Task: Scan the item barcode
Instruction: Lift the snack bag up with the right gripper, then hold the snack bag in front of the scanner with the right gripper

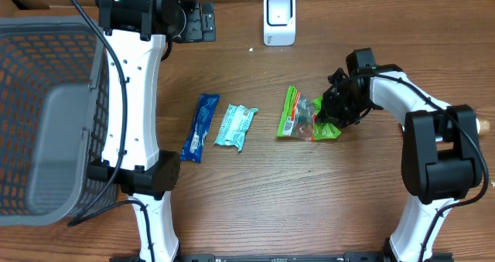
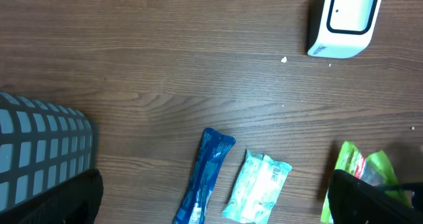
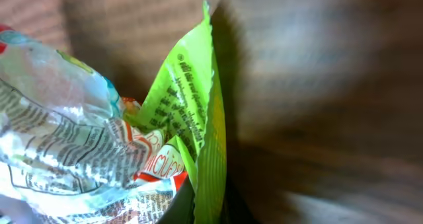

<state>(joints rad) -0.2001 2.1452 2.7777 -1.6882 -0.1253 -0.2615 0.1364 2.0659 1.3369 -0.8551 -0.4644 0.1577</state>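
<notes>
Snack bag point(image 1: 298, 119) edge clamped in right gripper point(image 1: 334, 113); left gripper point(image 1: 197, 22) jaws apart. Lift gently, present barcode to scanner point(image 1: 279, 18).

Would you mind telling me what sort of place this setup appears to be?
Probably a mock shop checkout on a wooden table: a white barcode scanner, a grey mesh basket, and a blue packet, teal packet and green packet laid out.

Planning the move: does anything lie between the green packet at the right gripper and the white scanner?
Nothing visible: only bare table lies between the green packet, pinched by the right gripper, and the white scanner.
</notes>
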